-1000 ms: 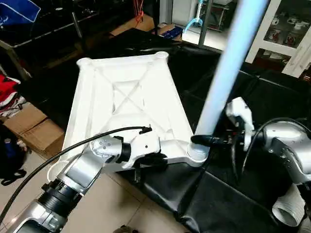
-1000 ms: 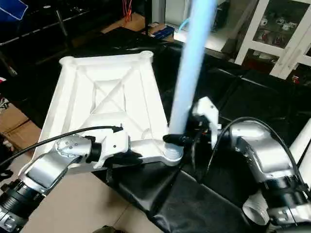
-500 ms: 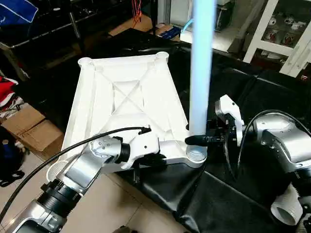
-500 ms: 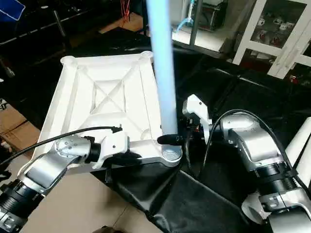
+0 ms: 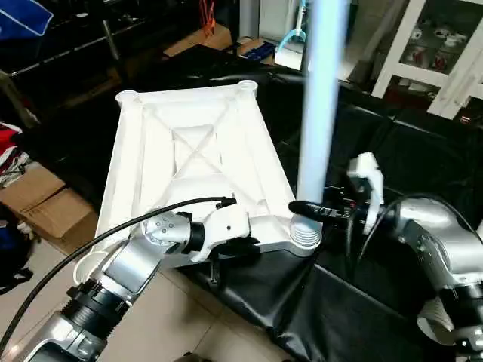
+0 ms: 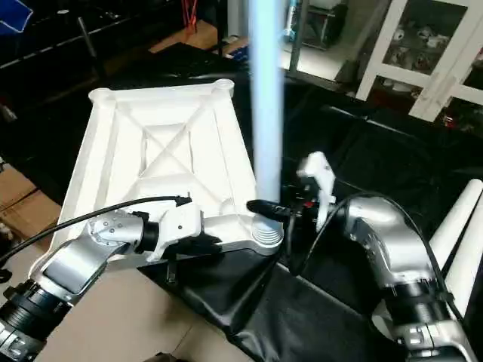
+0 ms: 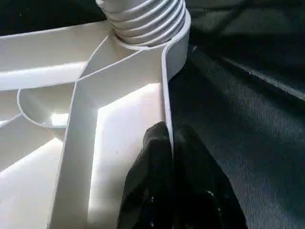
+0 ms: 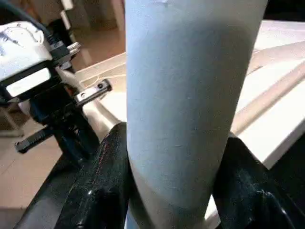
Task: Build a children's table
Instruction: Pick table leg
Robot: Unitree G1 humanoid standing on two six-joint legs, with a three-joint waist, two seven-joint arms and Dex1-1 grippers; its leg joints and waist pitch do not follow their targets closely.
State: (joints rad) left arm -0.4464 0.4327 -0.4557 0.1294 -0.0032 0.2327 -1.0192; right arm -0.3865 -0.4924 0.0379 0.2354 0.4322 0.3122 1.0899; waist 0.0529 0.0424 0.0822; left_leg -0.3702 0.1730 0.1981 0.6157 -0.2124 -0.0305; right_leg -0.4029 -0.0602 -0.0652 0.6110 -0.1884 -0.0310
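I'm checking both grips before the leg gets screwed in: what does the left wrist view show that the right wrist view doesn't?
Left wrist view: the left gripper shut on the thin rim wall of the white plastic tabletop, and the ribbed thread at the corner socket beside the black cloth.

Right wrist view: the right gripper clamped around the smooth white tube leg.

Both: that tabletop's ribbed underside.

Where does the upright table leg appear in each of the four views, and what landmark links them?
Left eye view: leg right of centre, rising out of the top.
Right eye view: leg at centre.
Left wrist view: its ribbed foot in the tabletop's corner socket.
Right wrist view: leg between the right claw's fingers.
Shared landmark: the white tabletop.
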